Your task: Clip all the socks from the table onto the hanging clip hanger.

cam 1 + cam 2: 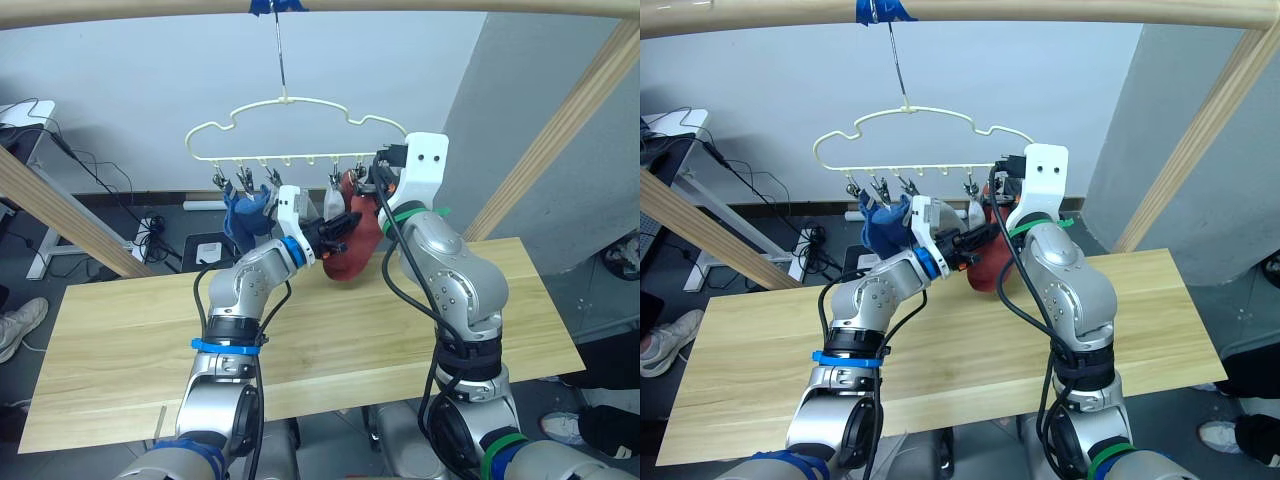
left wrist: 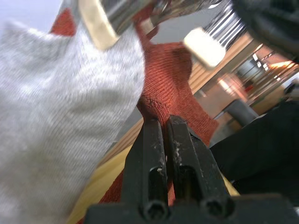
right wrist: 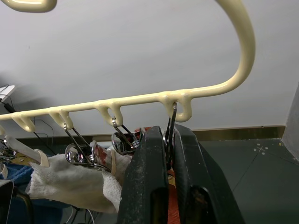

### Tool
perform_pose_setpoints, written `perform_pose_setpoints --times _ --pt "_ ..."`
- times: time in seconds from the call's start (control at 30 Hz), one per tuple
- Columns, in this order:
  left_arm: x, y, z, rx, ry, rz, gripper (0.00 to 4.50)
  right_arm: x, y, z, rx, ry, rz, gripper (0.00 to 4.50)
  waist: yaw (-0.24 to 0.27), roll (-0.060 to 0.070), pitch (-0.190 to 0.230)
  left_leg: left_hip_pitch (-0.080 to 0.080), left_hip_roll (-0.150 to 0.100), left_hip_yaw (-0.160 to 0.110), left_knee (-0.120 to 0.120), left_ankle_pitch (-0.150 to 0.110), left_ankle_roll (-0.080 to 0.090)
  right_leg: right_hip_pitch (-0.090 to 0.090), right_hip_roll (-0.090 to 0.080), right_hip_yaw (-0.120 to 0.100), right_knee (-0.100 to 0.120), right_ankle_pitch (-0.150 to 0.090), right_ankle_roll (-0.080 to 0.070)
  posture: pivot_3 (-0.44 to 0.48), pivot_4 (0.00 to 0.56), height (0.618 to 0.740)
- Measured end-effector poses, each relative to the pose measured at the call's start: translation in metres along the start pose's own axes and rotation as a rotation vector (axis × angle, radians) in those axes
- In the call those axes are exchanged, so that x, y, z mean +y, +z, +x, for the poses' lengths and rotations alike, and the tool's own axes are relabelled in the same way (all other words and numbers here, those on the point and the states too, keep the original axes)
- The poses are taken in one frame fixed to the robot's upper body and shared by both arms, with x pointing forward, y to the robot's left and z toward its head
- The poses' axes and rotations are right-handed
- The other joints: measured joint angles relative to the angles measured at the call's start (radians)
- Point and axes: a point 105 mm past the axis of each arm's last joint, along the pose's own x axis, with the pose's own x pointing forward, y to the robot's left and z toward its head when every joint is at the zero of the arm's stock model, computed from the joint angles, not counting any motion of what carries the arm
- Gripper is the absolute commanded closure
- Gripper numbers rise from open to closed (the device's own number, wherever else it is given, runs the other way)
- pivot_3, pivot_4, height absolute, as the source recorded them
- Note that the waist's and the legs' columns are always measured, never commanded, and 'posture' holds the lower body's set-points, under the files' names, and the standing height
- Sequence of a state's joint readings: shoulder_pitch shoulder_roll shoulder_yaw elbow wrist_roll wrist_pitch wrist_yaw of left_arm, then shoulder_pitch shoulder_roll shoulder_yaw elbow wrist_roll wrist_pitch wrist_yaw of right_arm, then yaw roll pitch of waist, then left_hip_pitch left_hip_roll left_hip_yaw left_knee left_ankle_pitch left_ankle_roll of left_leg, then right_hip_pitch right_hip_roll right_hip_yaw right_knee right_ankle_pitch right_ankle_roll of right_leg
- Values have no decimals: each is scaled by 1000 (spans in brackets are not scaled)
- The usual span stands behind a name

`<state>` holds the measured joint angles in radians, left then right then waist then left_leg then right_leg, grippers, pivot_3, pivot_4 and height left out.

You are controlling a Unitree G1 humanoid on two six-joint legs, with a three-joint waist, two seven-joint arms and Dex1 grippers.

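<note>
Two arms are raised over your bare table [image 1: 150, 350], both working at the clip hanger [image 1: 300, 130] hung from the wooden pole [image 1: 1060, 10]. Your left gripper [image 2: 162, 126] is clamped on the rust-red sock [image 2: 170, 70], which dangles just below the right gripper [image 3: 163, 140]. That right gripper is pinched on the end clip [image 3: 170, 121]. Beside it you have a grey sock [image 3: 70, 179] clipped, and farther along, a blue sock [image 1: 245, 215].

Pale plank table [image 1: 120, 340]
</note>
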<state>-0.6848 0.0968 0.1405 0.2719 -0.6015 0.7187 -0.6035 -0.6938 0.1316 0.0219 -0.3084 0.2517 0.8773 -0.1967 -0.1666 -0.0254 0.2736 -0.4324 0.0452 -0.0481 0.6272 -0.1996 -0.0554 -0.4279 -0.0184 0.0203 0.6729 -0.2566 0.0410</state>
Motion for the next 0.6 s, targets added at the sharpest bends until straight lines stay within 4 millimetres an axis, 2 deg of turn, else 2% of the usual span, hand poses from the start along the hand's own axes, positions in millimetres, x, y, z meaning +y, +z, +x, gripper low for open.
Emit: perform_pose_setpoints --times 0.3,0.6 --pt "-16 9 1 -26 -69 -12 4442 -1 1 0 -12 -12 -23 4500 0 0 0 0 0 0 0 0 0 0 0 0 0 0 0 -252 263 740" --pt "-17 9 0 -27 -71 -13 4442 -1 -1 0 -13 -11 -45 4500 0 0 0 0 0 0 0 0 0 0 0 0 0 0 0 -249 262 740"
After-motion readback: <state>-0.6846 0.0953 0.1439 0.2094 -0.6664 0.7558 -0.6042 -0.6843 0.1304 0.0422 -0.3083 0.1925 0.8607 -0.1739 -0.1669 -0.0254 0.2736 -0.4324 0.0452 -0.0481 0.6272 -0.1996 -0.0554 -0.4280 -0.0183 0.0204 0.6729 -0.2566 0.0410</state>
